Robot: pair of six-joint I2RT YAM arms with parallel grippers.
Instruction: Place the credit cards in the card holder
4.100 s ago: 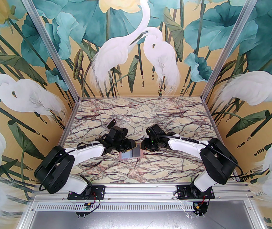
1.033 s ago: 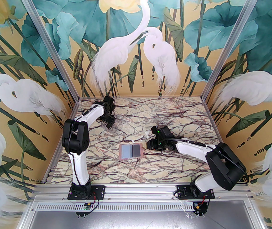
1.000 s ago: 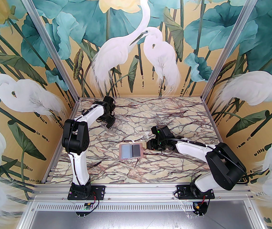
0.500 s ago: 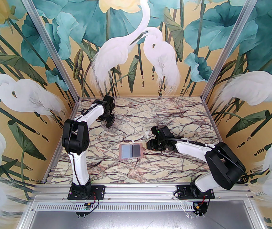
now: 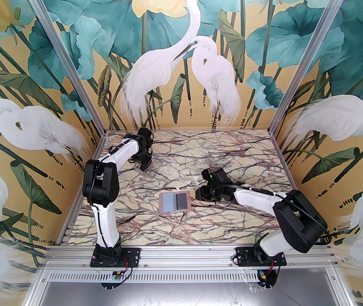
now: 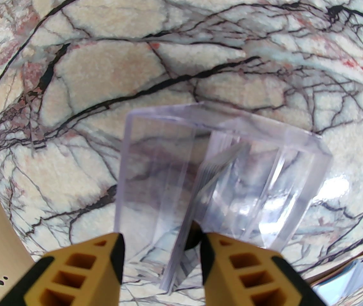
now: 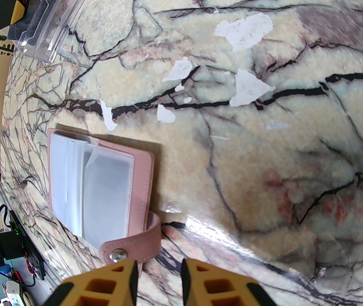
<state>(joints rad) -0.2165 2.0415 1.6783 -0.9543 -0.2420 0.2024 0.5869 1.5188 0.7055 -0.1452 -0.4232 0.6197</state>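
Credit cards (image 7: pixel 38 14): inside clear box (image 6: pixel 219 171) on far-left part of bench (image 5: pixel 207 151), well apart from card holder (image 7: pixel 143 177). Top face black, gold lettering at one corner; how many lie beneath, unreadable.

Left hand (image 6: pixel 162 239) at the box, jaws astride the cards in it, box's long axis running straight away from the fingers. Pinched or not, cannot tell. Left arm plainly the nearer.

Card holder open mid-bench: pink cover, pale clear sleeves up, snap tab toward right hand (image 7: pixel 159 263), just beside it, jaws partly apart, empty.

Judgement: cards must travel right and nearward.
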